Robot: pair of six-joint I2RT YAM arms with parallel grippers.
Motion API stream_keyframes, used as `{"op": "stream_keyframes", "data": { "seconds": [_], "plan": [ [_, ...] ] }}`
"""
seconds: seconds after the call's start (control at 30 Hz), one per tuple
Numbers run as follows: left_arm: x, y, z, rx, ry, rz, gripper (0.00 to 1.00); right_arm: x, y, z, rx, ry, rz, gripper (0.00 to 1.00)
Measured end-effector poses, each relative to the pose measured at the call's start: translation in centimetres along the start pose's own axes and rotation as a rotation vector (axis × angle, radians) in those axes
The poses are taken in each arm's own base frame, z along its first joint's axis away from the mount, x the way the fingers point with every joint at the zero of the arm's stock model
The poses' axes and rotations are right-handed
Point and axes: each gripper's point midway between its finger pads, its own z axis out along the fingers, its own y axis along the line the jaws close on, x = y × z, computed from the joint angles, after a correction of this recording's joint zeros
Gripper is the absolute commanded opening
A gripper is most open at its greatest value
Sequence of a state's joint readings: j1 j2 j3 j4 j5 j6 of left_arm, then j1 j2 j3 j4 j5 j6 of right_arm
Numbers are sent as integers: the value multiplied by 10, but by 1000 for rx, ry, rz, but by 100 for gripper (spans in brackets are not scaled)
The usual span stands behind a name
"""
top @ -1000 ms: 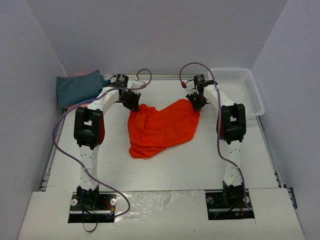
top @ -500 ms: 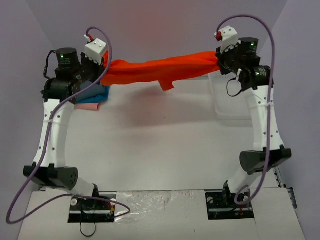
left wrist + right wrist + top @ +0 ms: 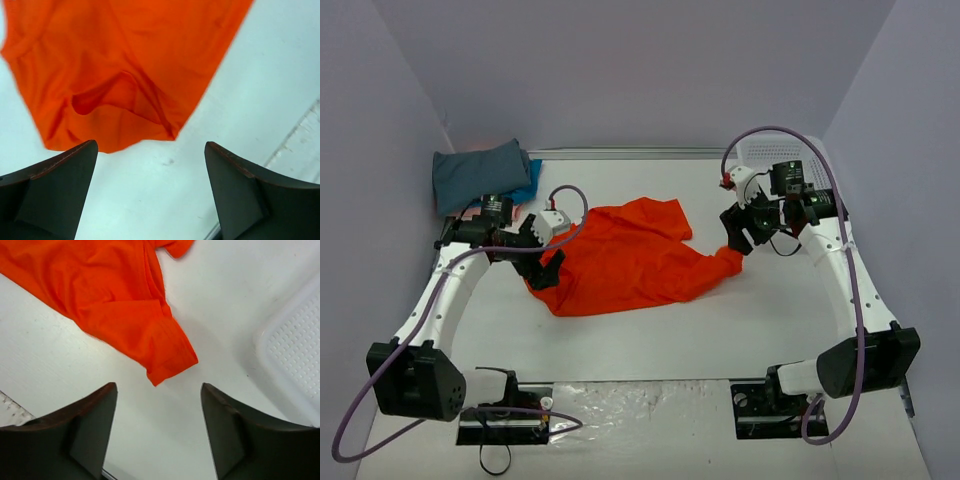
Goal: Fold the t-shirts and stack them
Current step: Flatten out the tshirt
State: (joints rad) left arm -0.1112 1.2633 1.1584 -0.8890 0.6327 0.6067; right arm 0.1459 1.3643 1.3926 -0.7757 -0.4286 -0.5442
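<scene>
The bright orange t-shirt [image 3: 625,258] lies spread and rumpled on the middle of the white table. My left gripper [image 3: 542,272] hangs open over its left corner; in the left wrist view the cloth [image 3: 125,65] lies just beyond the gripper [image 3: 150,192], and only bare table shows between the fingers. My right gripper [image 3: 734,238] stands open above the shirt's right sleeve end [image 3: 170,355], which lies just ahead of the gripper [image 3: 157,432], not held. At the back left sits a folded dark grey-teal shirt [image 3: 475,175] on a blue one [image 3: 527,187].
A white mesh basket [image 3: 765,152] stands at the back right, partly behind the right arm, and shows in the right wrist view as a white mesh basket [image 3: 295,355]. Grey walls close in the table on three sides. The table's left edge strip [image 3: 300,145] runs near the left gripper.
Half a second ago both grippers held the orange shirt stretched high between them. Both arms have come down, the jaws have opened, and the shirt now lies on the table.
</scene>
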Motion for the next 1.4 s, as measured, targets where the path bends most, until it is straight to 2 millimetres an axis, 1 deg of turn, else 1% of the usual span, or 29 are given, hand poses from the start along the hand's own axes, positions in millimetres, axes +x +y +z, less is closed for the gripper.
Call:
{"op": "stream_keyframes", "data": {
  "seconds": [0.03,0.07,0.13,0.17,0.23,0.3,0.33,0.4,0.43,0.5,0.57,0.63,0.67,0.7,0.77,0.87,0.9,0.97,1.13,1.17,1.23,1.27,1.3,1.33,1.4],
  "plan": [
    [6,-7,0,29,13,1,86,3,3,0,-15,10,-15,72],
    [7,-13,-2,49,11,9,86,2,3,-1,-17,6,-26,72],
    [-2,-16,-9,49,-22,32,86,-4,1,-4,-11,-7,-38,72],
    [-8,-15,-13,37,-44,38,86,-8,-1,-4,-10,-13,-42,72],
    [-25,-8,-24,-6,-105,40,86,-25,-5,0,-18,-34,-61,71],
    [-36,6,-32,-62,-161,7,86,-40,-6,14,-46,-35,-82,70],
    [-39,14,-35,-88,-181,-17,86,-48,-4,25,-66,-31,-99,69],
    [-39,33,-44,-141,-224,-94,86,-63,12,56,-131,-2,-144,69],
    [-38,42,-50,-167,-244,-133,86,-71,24,76,-168,11,-174,69],
    [-32,64,-63,-232,-280,-223,87,-79,50,114,-241,58,-222,66],
    [-24,80,-74,-284,-301,-287,87,-87,72,149,-288,92,-258,63],
    [-15,92,-84,-329,-312,-338,87,-96,91,183,-325,117,-284,62],
    [-13,95,-87,-341,-313,-354,88,-101,98,201,-336,117,-290,65],
    [-10,97,-89,-350,-312,-364,88,-106,102,214,-341,117,-292,66],
    [-7,96,-89,-358,-306,-369,88,-120,102,240,-336,98,-292,68],
    [0,92,-88,-370,-292,-374,89,-139,93,273,-292,63,-294,73],
    [3,89,-87,-372,-286,-375,89,-144,90,283,-274,49,-301,74],
    [8,85,-87,-380,-274,-378,89,-146,85,298,-243,42,-305,75],
    [16,81,-86,-395,-256,-380,89,-137,75,332,-172,53,-302,75],
    [16,81,-86,-397,-253,-379,89,-134,74,338,-157,59,-303,66],
    [18,80,-86,-398,-249,-380,90,-132,72,348,-142,58,-300,43],
    [18,80,-86,-399,-246,-381,90,-135,68,349,-119,50,-302,24],
    [19,80,-85,-399,-245,-381,90,-138,65,351,-97,40,-302,14],
    [19,80,-85,-400,-243,-381,90,-141,62,352,-78,34,-306,0],
    [20,80,-85,-399,-241,-382,90,-142,57,356,-43,31,-302,0]
  ]
}}
